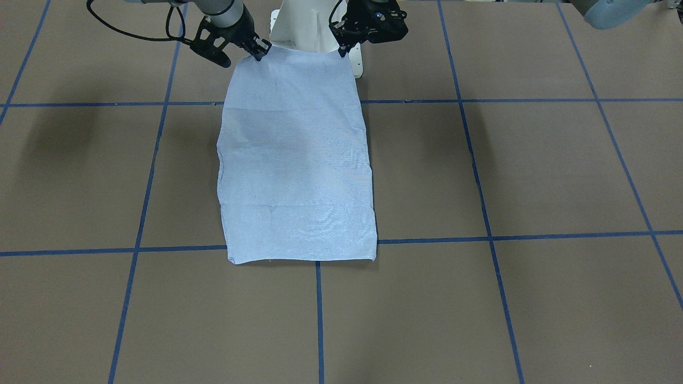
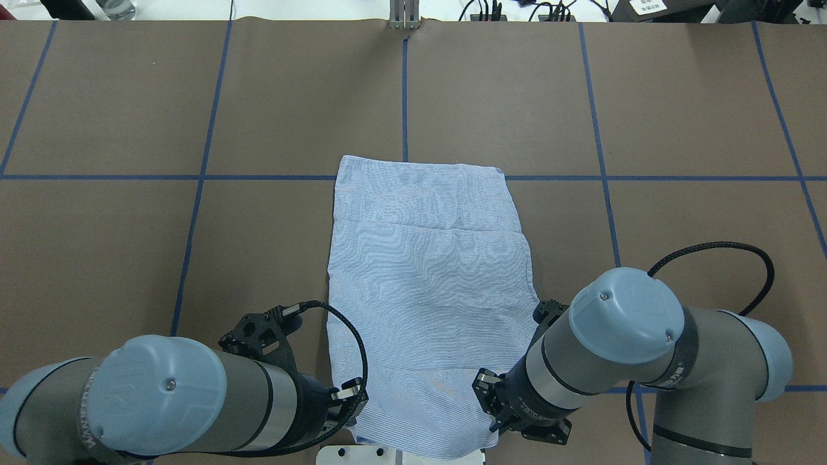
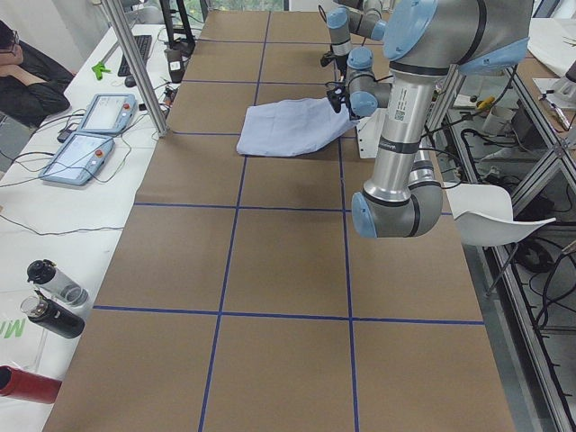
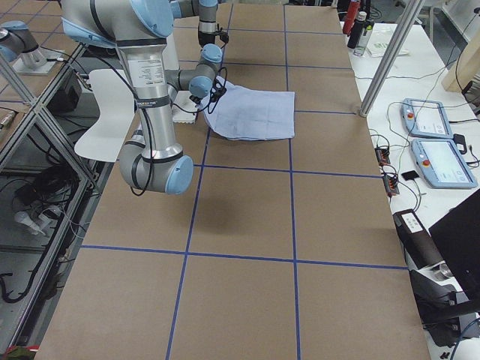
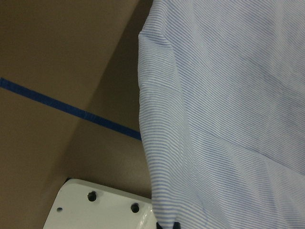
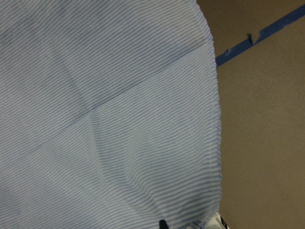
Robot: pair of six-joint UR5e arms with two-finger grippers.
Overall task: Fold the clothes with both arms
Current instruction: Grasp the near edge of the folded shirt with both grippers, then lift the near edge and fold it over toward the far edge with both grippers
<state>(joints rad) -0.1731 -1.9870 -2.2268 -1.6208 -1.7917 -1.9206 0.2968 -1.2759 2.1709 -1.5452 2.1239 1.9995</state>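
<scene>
The clothes are one light blue striped cloth [image 1: 296, 160], spread out in a long rectangle on the brown table [image 1: 533, 170]. Its far end lies flat, while the end nearest the robot is raised off the table over the white pedestal base [image 1: 299, 26]. My left gripper [image 1: 341, 52] is shut on one corner of that raised end, and my right gripper [image 1: 260, 55] is shut on the other corner. From overhead the cloth [image 2: 426, 278] runs between both arms, with the left gripper [image 2: 352, 403] and right gripper [image 2: 494, 413] at its sides. Striped cloth [image 5: 228, 119] [image 6: 105, 119] fills both wrist views.
Blue tape lines [image 1: 480, 186] divide the table into squares. Two tablet consoles [image 3: 94, 130] and a seated person [image 3: 27, 76] are beyond the far long edge. Bottles [image 3: 49, 297] stand at the table's left end. A metal post [image 3: 135, 63] rises beside the consoles.
</scene>
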